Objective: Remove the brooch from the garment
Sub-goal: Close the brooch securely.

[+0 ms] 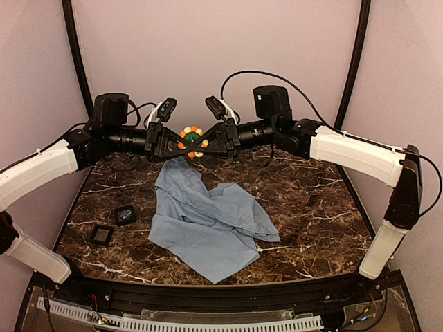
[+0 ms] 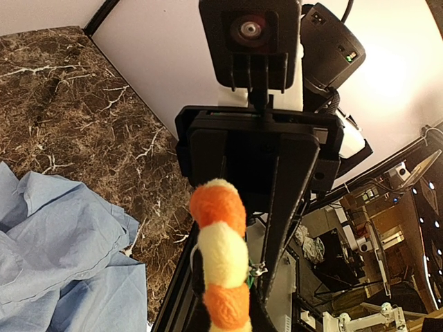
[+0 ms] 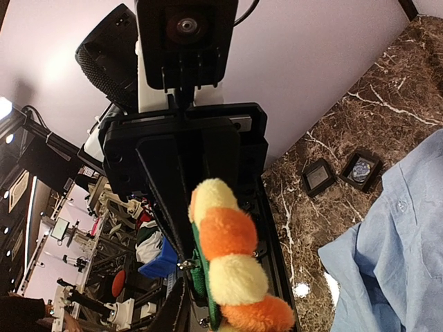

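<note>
The brooch point(image 1: 192, 140), orange and yellow petals round a green centre, is held in the air at the back of the table. My left gripper point(image 1: 185, 142) and right gripper point(image 1: 199, 142) meet on it from opposite sides, both shut on it. Each wrist view shows the brooch edge-on point(image 2: 220, 256) point(image 3: 232, 256), with a small metal clasp beside its green back. The light blue garment point(image 1: 208, 221) lies crumpled on the marble, its upper corner rising to just under the brooch. I cannot tell whether it is still pinned. The garment also shows in both wrist views point(image 2: 55, 256) point(image 3: 401, 235).
Two small black square pads point(image 1: 124, 214) point(image 1: 102, 235) lie on the dark marble table point(image 1: 311, 200) left of the shirt. A black rail point(image 1: 221, 294) runs along the near edge. Pale walls and dark frame posts point(image 1: 75, 48) close in the back.
</note>
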